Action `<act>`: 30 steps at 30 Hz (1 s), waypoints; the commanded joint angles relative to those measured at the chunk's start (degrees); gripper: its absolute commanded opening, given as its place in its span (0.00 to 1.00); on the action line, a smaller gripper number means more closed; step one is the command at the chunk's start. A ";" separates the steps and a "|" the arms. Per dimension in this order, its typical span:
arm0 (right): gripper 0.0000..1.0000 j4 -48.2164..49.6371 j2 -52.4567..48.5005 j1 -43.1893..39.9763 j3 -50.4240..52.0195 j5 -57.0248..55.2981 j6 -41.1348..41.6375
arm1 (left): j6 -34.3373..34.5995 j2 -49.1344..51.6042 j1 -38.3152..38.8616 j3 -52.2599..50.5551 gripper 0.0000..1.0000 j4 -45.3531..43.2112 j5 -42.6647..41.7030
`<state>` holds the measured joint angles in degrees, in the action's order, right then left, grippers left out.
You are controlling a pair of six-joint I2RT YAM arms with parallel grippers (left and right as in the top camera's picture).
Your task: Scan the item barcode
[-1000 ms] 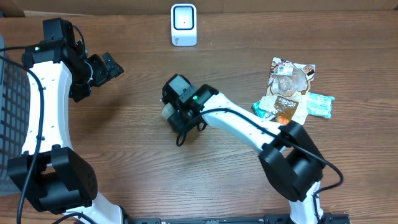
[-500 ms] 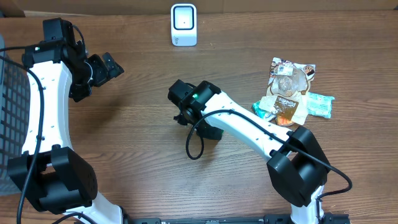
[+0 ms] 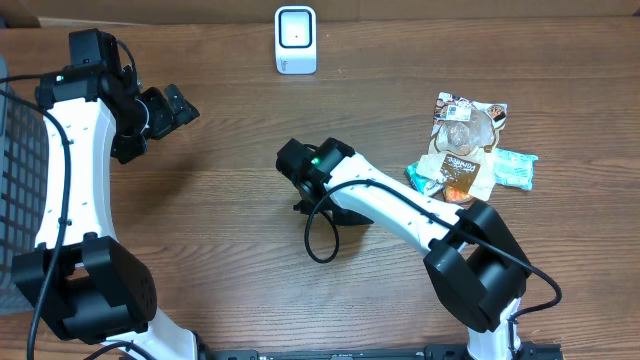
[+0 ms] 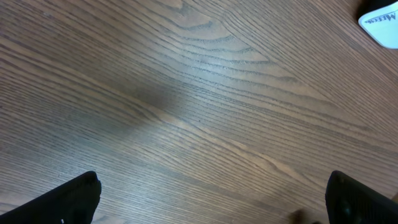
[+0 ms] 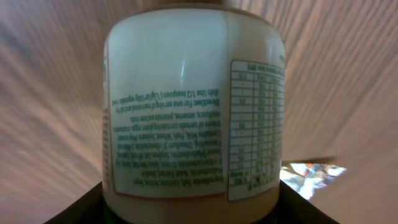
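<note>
The right claw (image 3: 302,170), in the middle of the overhead picture, is closed partway around a white jar (image 5: 186,106) and has hold of it. The left claw (image 3: 170,108), at the upper left, is wide open and holds nothing. So the picking up looks done, but the jar is well apart from the white scanner (image 3: 295,40) at the top middle, and I think it must go there with its barcode showing.
</note>
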<state>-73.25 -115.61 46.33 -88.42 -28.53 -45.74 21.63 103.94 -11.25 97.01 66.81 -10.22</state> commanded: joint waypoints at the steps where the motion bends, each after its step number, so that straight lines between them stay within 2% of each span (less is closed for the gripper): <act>1: 0.48 2.34 0.61 0.15 1.01 -7.61 -4.20 | -0.39 -0.20 0.39 0.59 1.00 0.00 0.33; 4: 0.47 4.28 0.61 0.15 1.27 -8.15 -8.24 | -0.39 -0.20 0.39 0.59 1.00 -0.02 0.33; 9: 0.48 6.23 0.61 0.35 2.38 -15.80 -14.80 | -0.39 -0.20 0.39 0.59 1.00 0.00 0.33; 20: 0.47 11.61 0.39 2.73 9.60 -22.62 -23.74 | -0.39 -0.20 0.39 0.59 1.00 -0.02 0.33; 30: 0.56 17.99 0.39 7.69 15.21 -23.30 -28.28 | -0.39 -0.20 0.39 0.59 1.00 0.00 0.33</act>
<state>-55.81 -115.44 52.14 -75.05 -55.22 -72.20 21.63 103.94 -11.25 97.01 66.81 -10.22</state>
